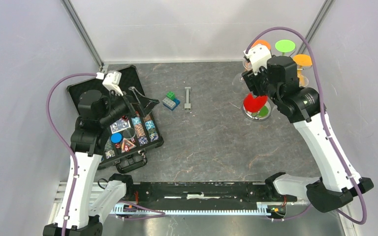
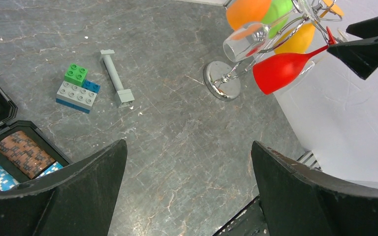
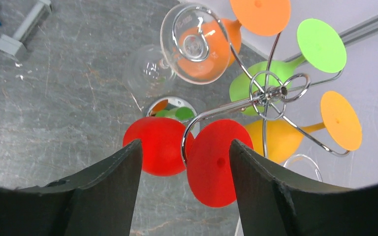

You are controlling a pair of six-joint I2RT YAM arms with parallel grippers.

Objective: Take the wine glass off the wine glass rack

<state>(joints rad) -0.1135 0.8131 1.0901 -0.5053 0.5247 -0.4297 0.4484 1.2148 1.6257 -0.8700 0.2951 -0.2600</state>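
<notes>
Red wine glass (image 3: 160,147) hangs upside down on the wine glass rack (image 3: 268,93), far right of the table (image 1: 211,142). Its stem sits in a curled wire arm with the foot above it; that's what holds it up. Orange, green, yellow and clear glasses hang on the other arms. Right gripper (image 3: 186,145) is at the red foot, fingers partly apart either side, with a gap showing on one side, so nothing is clamped as far as I can tell. My guess: the stem has to slide out along the arm, not lift straight up. Left gripper (image 2: 188,144) is wide open and empty, over by the chip case (image 1: 115,118), out of the way.
</notes>
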